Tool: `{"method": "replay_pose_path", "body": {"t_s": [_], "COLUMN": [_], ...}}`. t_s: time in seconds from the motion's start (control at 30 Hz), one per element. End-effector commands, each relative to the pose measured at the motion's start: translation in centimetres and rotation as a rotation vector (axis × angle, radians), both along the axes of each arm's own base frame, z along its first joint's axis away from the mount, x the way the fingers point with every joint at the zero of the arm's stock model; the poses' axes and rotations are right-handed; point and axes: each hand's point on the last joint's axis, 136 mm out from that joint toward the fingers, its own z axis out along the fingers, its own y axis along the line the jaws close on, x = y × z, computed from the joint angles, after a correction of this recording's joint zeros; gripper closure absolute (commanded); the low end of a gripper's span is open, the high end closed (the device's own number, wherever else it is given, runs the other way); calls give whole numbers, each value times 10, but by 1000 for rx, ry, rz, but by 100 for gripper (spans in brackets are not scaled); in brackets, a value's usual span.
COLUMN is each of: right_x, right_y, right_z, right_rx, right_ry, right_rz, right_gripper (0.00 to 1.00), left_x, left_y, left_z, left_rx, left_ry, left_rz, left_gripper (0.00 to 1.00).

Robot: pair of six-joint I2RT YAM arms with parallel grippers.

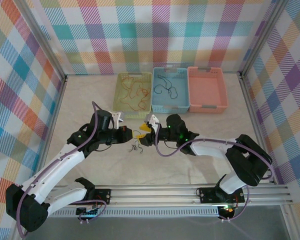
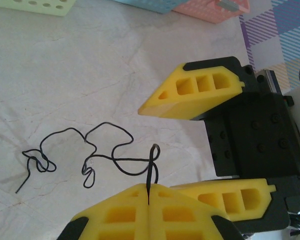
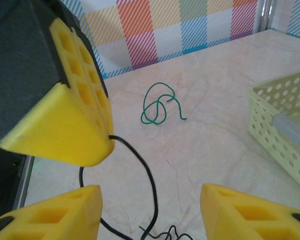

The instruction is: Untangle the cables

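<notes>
My left gripper point(image 2: 149, 187) is shut on one end of a thin black cable point(image 2: 106, 150), which squiggles away over the white table to the left. The same cable point(image 3: 149, 172) hangs from the left gripper's yellow finger point(image 3: 65, 117) and runs down between my right gripper's point(image 3: 151, 195) spread fingers, which stand open and do not touch it. A green cable point(image 3: 159, 106) lies coiled on the table beyond. From above, the two grippers point(image 1: 130, 134) point(image 1: 142, 133) meet tip to tip at mid-table, with the black cable point(image 1: 136, 147) just below them.
Three baskets stand at the back: a yellow-green one point(image 1: 132, 75) holding red and orange cables point(image 1: 135, 92), a blue one point(image 1: 170, 70) with a black cable point(image 1: 166, 89), and a pink one point(image 1: 206, 70). The yellow-green basket's wall point(image 3: 285, 127) is close on the right.
</notes>
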Motion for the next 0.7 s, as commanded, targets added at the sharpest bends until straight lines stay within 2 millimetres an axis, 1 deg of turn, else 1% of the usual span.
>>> {"method": "replay_pose_path", "body": {"t_s": [0.0,0.17,0.27,0.47,0.6,0.67], "right_x": [7,23,33,53,57,63], "right_y": [10,14,17,16,20,19], "right_z": [16,12,9,11,12,11], "right_rx": [30,22,14,43,59,56], "right_ry": [-62,-56,-54,-64,-47,-47], "right_rz": [-6,-84,-129,-234,-241,-271], "right_gripper": [47,55,58,65,66,68], "left_x": [-7,-17,-24,-41,-52,-58], "left_y": [-5,-12,-15,-22,-23,-23], "left_z": [13,22,32,60,73,82], "left_rx": [-15,-42,-68,-137,-159,-174], "left_ry": [-17,-13,-18,-37,-35,-46], "left_rz": [-43,-92,-119,-184,-218,-236], "left_gripper": [100,100,100,100,100,100]}}
